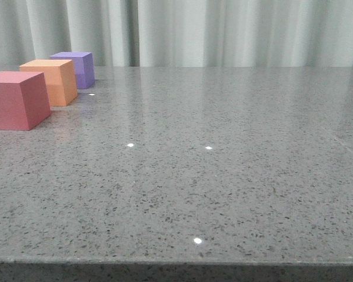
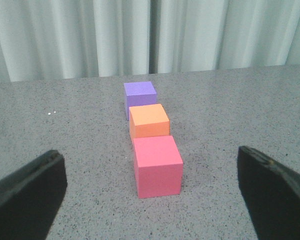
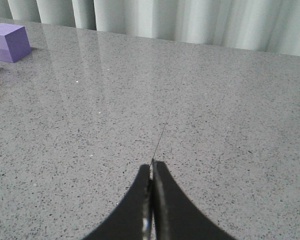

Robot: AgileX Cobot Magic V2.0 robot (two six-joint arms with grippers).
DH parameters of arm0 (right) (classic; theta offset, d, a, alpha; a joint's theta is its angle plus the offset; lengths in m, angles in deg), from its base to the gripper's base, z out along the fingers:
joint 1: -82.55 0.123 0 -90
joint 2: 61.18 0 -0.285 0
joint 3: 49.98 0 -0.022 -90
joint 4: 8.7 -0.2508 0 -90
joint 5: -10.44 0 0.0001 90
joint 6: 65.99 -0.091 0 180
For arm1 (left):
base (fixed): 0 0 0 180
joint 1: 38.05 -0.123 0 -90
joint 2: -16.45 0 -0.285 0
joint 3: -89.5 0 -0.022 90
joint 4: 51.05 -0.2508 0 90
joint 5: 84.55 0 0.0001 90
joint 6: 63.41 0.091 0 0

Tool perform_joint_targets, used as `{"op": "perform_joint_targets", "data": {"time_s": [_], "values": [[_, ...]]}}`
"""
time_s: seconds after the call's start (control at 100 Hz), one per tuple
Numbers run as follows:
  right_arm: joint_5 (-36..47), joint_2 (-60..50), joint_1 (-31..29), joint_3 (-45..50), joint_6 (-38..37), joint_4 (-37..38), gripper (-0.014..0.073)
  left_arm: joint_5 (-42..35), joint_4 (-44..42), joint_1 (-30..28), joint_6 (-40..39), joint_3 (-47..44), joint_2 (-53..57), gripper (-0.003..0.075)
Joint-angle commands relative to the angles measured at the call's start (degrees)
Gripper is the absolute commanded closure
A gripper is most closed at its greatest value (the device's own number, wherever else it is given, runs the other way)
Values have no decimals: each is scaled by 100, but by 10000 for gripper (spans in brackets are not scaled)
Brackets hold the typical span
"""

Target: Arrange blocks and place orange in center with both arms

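only the wrist views show each end effector: left [image 2: 150, 192] spread before the pinkish-red cube [image 2: 158, 166], right [image 3: 151, 172] pressed together.

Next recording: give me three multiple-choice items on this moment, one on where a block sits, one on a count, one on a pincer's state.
1. Which block sits between the other two?
A. purple
B. orange
C. pinkish-red

2. How many blocks are on the table?
A. two
B. three
C. four

3. The right pincer is:
A. shut, holding nothing
B. wide open
C. gripping a block

Key:
1 B, the orange block lies between the purple block and the pinkish-red block.
2 B, only those three show.
3 A, the right pincer has its fingers together over bare table.
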Motion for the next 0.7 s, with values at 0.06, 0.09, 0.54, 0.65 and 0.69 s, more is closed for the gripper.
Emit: {"op": "perform_joint_targets", "data": {"time_s": [0.06, 0.09, 0.54, 0.65, 0.69], "values": [[440, 9, -27, -141, 9, 134, 704, -460, 38, -11, -12, -30, 247, 227], [440, 9, -27, -141, 9, 134, 704, -461, 38, -11, -12, -45, 255, 287], [440, 9, -27, -141, 9, 134, 704, -461, 38, -11, -12, -53, 255, 741], [440, 9, -27, -141, 9, 134, 704, -461, -11, -11, -12, -53, 255, 741], [440, 9, -27, -141, 9, 134, 704, -461, -9, -11, -12, -53, 255, 741]]}}
